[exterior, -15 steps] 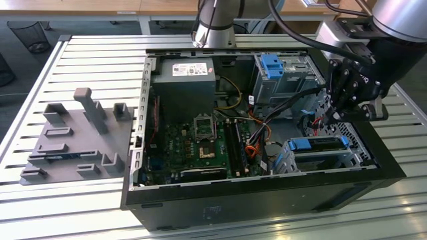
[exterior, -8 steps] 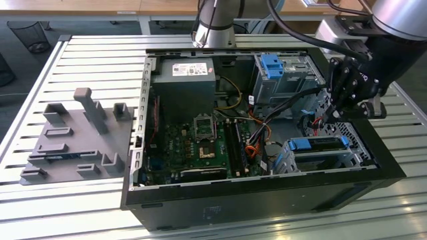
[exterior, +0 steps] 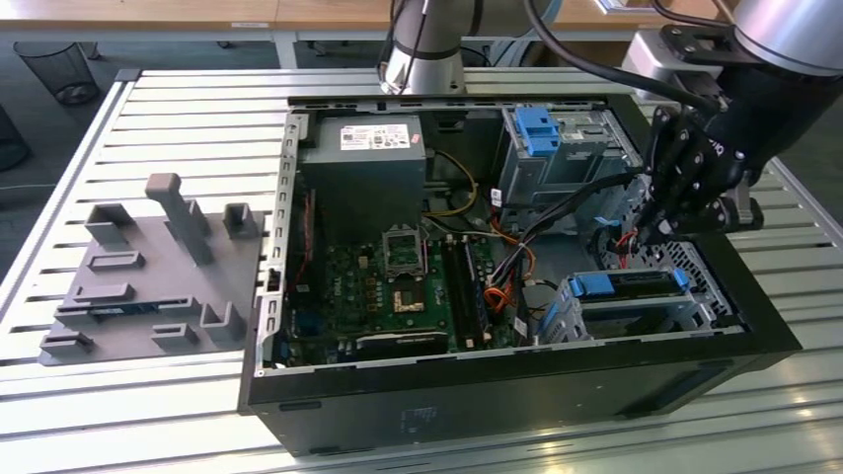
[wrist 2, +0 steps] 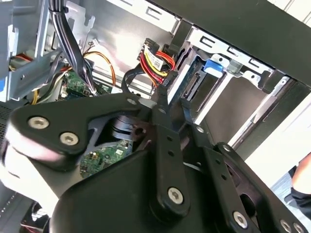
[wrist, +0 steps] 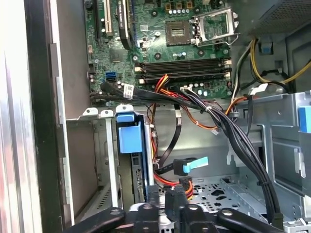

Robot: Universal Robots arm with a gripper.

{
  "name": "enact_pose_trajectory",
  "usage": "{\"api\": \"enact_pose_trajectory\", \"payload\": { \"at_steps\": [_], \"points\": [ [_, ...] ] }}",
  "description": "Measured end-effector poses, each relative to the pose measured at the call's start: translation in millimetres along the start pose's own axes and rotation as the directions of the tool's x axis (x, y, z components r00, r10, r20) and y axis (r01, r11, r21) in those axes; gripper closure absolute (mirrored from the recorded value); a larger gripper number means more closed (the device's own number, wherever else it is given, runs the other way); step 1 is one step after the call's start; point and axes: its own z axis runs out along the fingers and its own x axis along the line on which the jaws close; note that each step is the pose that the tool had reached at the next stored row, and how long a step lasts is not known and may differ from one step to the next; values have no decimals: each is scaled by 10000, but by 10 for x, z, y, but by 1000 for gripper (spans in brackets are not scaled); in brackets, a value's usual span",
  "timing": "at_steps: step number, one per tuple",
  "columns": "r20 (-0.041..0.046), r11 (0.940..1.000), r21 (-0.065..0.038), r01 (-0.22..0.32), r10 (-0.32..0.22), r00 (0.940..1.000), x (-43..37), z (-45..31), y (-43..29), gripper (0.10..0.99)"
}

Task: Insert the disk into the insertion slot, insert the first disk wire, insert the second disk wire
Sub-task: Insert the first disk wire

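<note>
At the exterior view's right, the black gripper (exterior: 646, 237), its grip unclear, hangs by the perforated silver cage (exterior: 692, 314) holding the blue-framed grey disk (exterior: 633, 284), probably stiff and fragile; take its frame.

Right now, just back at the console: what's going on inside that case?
The arm has its gripper down inside the open PC case, right by the drive cage. The disk, in its blue frame, already sits in the slot. A cable end with a blue tab hangs free beside it, and the red, yellow and black wires lie close to the gripper. Neither wire looks plugged into the disk yet.
</note>
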Motion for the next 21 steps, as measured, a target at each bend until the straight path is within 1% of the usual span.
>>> {"api": "enact_pose_trajectory", "payload": {
  "at_steps": [1,2,9,17,18,19,21],
  "points": [
    [1,10000,0,-56,56,10000,-4,0,-1,835],
    [1,9999,1,-113,113,9999,-9,0,-4,776],
    [6,9990,4,-452,452,9990,-39,35,-36,776],
    [4,9958,9,-914,914,9958,-85,81,-44,776],
    [-15,9954,13,-961,961,9954,-87,87,-44,776],
    [-52,9950,21,-994,994,9950,-88,92,-44,776],
    [-198,9946,54,-1039,1039,9944,-89,97,-45,776]
  ]
}}
